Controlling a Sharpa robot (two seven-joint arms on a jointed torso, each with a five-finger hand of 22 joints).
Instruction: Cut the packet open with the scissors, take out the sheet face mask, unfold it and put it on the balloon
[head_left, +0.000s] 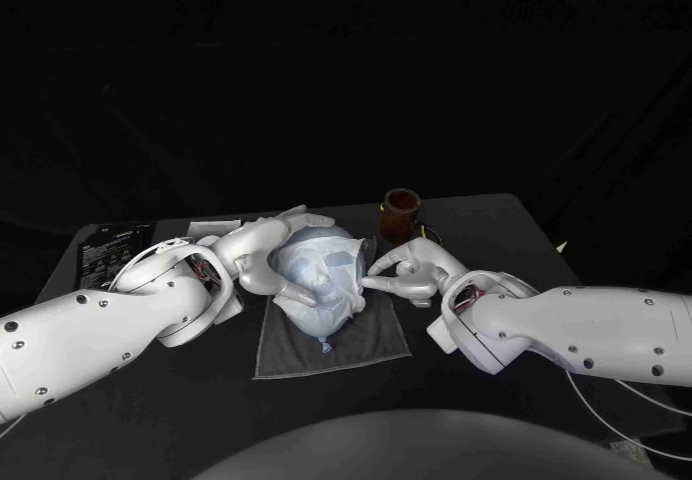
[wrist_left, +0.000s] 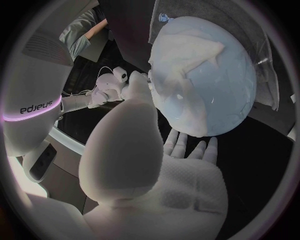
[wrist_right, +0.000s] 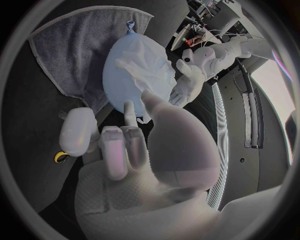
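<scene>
- Dark flat panel (head_left: 113, 248) lies on the surface (head_left: 498, 218) out past the left hand, well away from the balloon. It carries pale print that is too small to read.
- Left hand (head_left: 267, 255) is against the balloon's left flank. Its fingers (wrist_left: 136, 87) are spread apart, with the tips touching the balloon and the mask edge and more fingers cupped under the balloon's side. Nothing is clamped in it.
- Balloon (head_left: 320, 300) is pale blue and lies on its side between the two hands, touching both. Its knotted end points toward the robot.
- Sheet face mask (head_left: 325, 260) is white, unfolded and draped over the balloon's top, on the part away from the knot. It spans from the left hand's fingertips to the right hand's. No print is visible on it.
- Grey towel (head_left: 368, 335) lies flat under the balloon, between the hands, and reaches out past the knot.
- Brown open-topped cup stands upright just beyond the right hand, near the balloon's far end. I cannot tell whether it touches the balloon. No label can be read.
- Right hand (head_left: 404, 272) is at the balloon's right flank with its fingers (wrist_right: 128, 115) curled in toward the mask edge and the tips at the balloon. I cannot tell whether it pinches the mask or only touches it.
</scene>
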